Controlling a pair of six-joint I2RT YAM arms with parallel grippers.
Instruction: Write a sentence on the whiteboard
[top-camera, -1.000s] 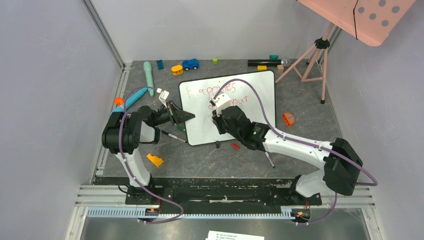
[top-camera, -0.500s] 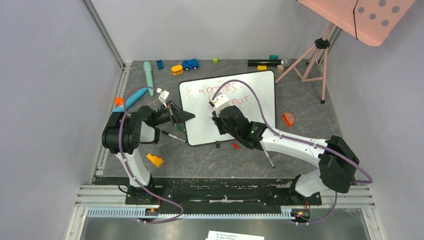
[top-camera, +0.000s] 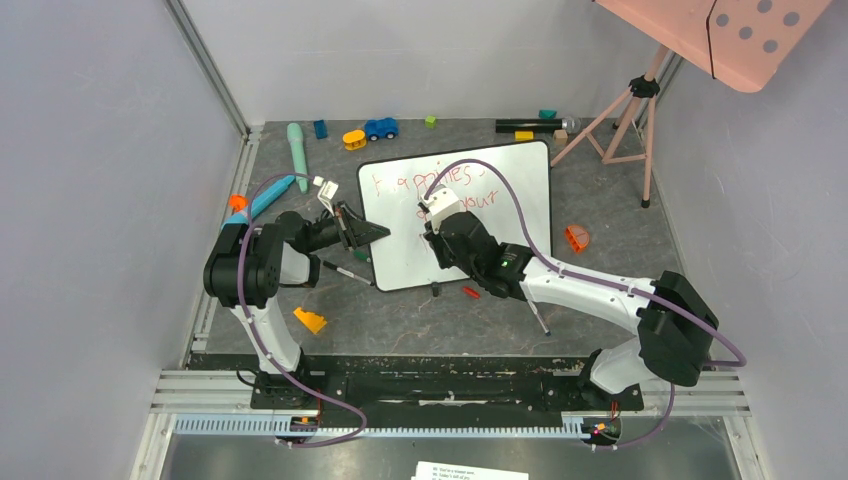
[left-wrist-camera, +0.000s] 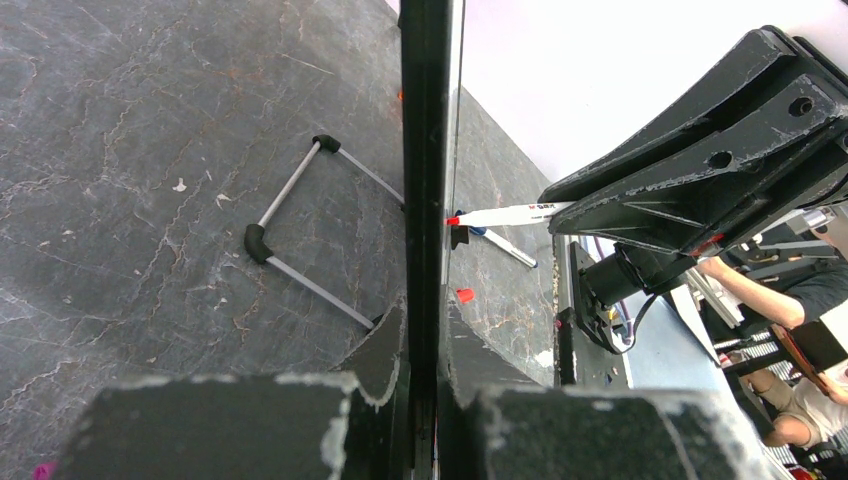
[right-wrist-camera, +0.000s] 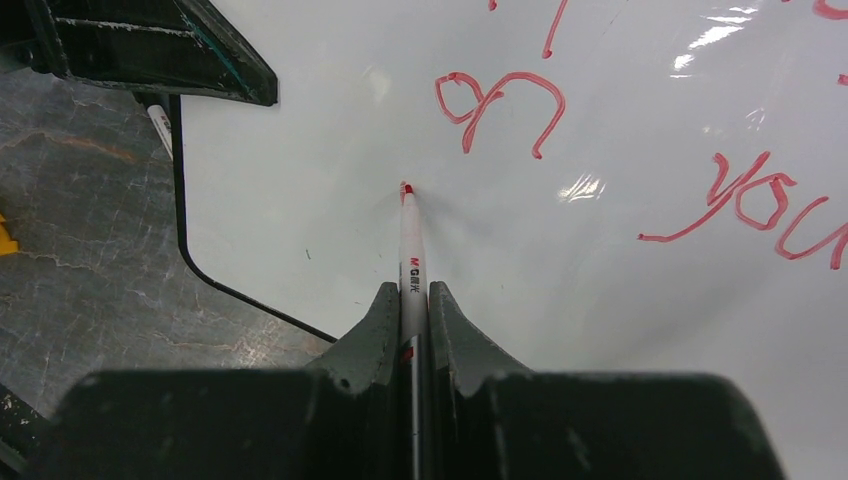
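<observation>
The whiteboard (top-camera: 500, 225) lies tilted on the dark table. Red words (top-camera: 425, 180) run along its top, and a second line (top-camera: 482, 200) is partly hidden by my right arm. In the right wrist view I read "on" (right-wrist-camera: 500, 105) and "you" (right-wrist-camera: 760, 200) on the whiteboard (right-wrist-camera: 620, 300). My right gripper (right-wrist-camera: 410, 290) (top-camera: 432, 228) is shut on a white red-tipped marker (right-wrist-camera: 410, 250). Its tip touches a short red stroke below "on". My left gripper (top-camera: 365, 233) (left-wrist-camera: 425, 330) is shut on the board's left rim (left-wrist-camera: 425, 150), seen edge-on.
A red cap (top-camera: 471, 292) lies at the board's near edge, with a loose marker (top-camera: 348, 272) to the left and a white pen (top-camera: 537, 318) to the right. An orange piece (top-camera: 310, 320), an orange basket (top-camera: 577, 237), a tripod (top-camera: 625, 120) and toys (top-camera: 380, 128) surround the board.
My right arm's elbow has shifted a little to the left. The marker tip stays at about the same spot on the board. The left arm has not moved.
</observation>
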